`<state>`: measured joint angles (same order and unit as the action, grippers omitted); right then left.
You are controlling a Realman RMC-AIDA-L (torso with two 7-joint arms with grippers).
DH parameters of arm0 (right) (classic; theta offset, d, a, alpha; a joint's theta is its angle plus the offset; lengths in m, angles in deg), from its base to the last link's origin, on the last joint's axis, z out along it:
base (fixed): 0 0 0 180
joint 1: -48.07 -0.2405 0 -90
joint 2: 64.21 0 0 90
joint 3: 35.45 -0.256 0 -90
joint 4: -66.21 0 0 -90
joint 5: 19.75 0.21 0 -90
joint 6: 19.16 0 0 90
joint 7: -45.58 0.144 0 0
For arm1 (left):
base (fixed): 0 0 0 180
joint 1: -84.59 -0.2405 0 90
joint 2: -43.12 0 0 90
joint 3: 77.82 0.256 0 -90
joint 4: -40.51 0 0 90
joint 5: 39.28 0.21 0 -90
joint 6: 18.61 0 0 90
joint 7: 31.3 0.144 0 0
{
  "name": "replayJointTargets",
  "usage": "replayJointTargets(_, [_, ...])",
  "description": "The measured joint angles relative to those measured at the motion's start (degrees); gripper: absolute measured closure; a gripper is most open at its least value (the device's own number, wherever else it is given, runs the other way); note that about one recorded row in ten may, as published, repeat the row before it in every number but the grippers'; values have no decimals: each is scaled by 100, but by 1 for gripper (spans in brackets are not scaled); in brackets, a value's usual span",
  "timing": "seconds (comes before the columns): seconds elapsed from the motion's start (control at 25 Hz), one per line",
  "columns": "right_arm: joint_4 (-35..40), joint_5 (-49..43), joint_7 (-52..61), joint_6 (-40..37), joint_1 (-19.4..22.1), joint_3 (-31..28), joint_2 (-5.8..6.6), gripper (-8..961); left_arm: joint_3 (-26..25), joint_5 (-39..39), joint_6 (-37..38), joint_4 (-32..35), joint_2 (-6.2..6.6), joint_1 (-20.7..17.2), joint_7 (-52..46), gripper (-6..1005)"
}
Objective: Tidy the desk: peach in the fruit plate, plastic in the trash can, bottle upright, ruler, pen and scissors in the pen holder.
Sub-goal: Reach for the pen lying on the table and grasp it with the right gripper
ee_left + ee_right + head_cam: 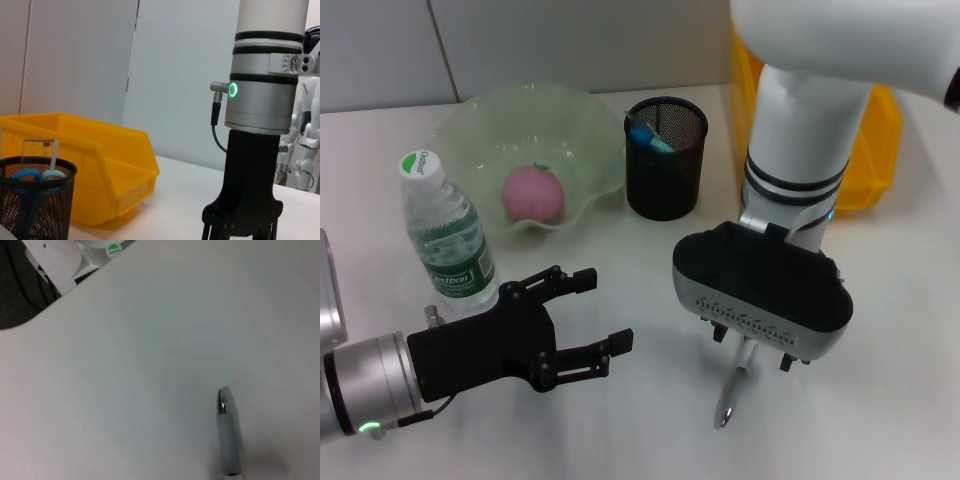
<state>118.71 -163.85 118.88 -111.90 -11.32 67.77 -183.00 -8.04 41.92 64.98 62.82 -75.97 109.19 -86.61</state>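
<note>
Right gripper (752,352) hanging over the pen (732,395), low centre-right of the head frame.

Pen is looking light, stiff, slick silver-grey, likely rolling on the white desk (880,400); I'm judging mid-barrel the best hold, across its length. It's lying flat, one end under my housing, tip pointing to the frame's bottom. My right jaws are standing open. My left gripper (588,325) is idling lower left, jaws spread wide, holding nothing, just beside the upright water bottle (447,238).
</note>
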Motion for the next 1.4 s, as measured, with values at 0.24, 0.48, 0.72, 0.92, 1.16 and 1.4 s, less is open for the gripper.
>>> replayJointTargets(0.24, [-49, 23, 36, 115, -2, 169, -4, 198, -18, 0, -12, 0, 0, -5, 3, 138])
replayJointTargets(0.48, [-72, 14, 64, 244, 16, 299, -4, 199, -35, -3, -16, 2, 0, -12, 18, 138])
replayJointTargets(0.72, [-107, 5, 68, 293, 33, 320, -4, 228, -36, -7, -19, 1, 0, -17, 18, 137])
replayJointTargets(0.92, [-109, 0, 70, 293, 39, 322, -4, 277, -36, -8, -18, 2, 0, -17, 4, 137])
replayJointTargets(1.16, [-107, -16, 127, 292, 49, 343, -4, 446, -44, -8, -18, 2, 0, -21, 4, 138])
replayJointTargets(1.4, [-95, -21, 163, 293, 51, 395, -4, 622, -44, -8, -18, 2, 0, -27, -4, 138])
